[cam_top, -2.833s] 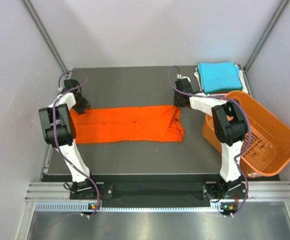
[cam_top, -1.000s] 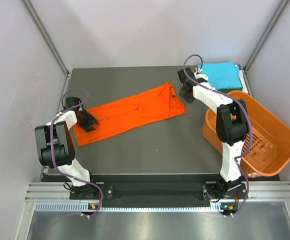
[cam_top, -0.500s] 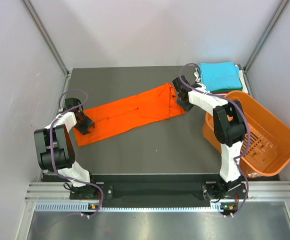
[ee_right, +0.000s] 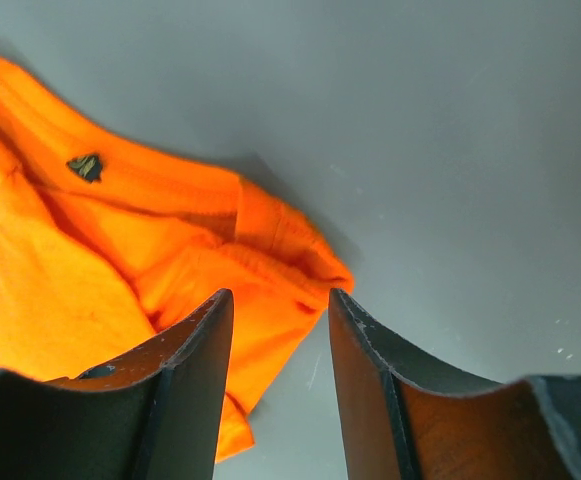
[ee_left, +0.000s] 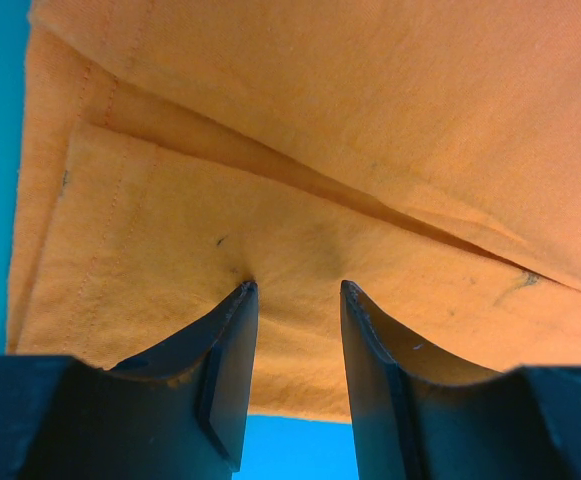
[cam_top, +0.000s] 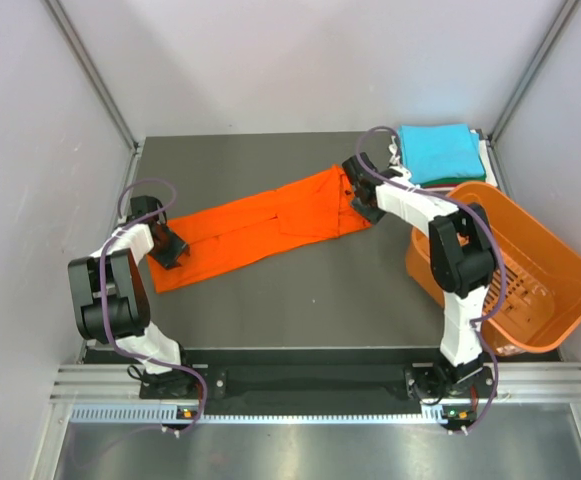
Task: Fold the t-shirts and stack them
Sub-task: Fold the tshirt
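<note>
The orange t-shirt point(cam_top: 260, 228), folded into a long strip, lies slantwise on the dark table, from front left to back right. My left gripper point(cam_top: 173, 250) is low over its left end; in the left wrist view the gripper point(ee_left: 296, 290) is open, with both tips against the orange cloth point(ee_left: 320, 130). My right gripper point(cam_top: 355, 198) is at the strip's right end; in the right wrist view it point(ee_right: 278, 296) is open, with the bunched corner of the shirt point(ee_right: 260, 260) between its tips. The folded turquoise t-shirt point(cam_top: 438, 152) lies at the back right corner.
A rigid orange slotted basket point(cam_top: 530, 275) stands tilted at the table's right edge, beside the right arm. Grey walls and metal frame posts close in the back and both sides of the table point(cam_top: 300, 300).
The strip has swung from level to slantwise. In the last second my right gripper has come left onto the shirt's right end. The left gripper has moved towards the front.
</note>
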`<move>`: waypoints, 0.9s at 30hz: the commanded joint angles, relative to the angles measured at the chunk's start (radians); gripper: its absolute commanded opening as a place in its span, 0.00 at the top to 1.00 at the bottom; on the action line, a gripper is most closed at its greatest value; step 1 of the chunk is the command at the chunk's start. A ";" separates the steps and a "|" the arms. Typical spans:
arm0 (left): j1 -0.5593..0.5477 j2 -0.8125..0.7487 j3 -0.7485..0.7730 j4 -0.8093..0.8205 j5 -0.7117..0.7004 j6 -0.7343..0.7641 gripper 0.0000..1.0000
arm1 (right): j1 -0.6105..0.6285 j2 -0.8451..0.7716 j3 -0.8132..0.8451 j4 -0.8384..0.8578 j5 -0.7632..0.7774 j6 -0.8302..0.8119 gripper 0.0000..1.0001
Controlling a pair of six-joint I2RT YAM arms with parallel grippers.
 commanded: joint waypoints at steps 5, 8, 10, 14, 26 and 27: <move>0.006 -0.023 -0.011 -0.009 -0.053 0.013 0.56 | 0.042 -0.042 -0.017 -0.005 0.023 0.060 0.56; 0.004 -0.028 -0.014 -0.012 -0.055 0.019 0.55 | 0.048 -0.037 -0.026 -0.009 0.040 0.073 0.55; 0.004 -0.037 -0.020 -0.011 -0.058 0.019 0.55 | 0.048 -0.036 -0.037 -0.008 0.057 0.079 0.55; 0.004 -0.046 -0.026 -0.012 -0.061 0.018 0.55 | 0.048 -0.017 -0.045 0.012 0.054 0.082 0.55; 0.004 -0.056 -0.014 -0.034 -0.063 0.018 0.55 | 0.039 0.032 -0.066 0.084 0.102 0.074 0.62; 0.004 -0.060 -0.012 -0.037 -0.063 0.018 0.55 | 0.039 0.038 -0.068 0.087 0.103 0.073 0.62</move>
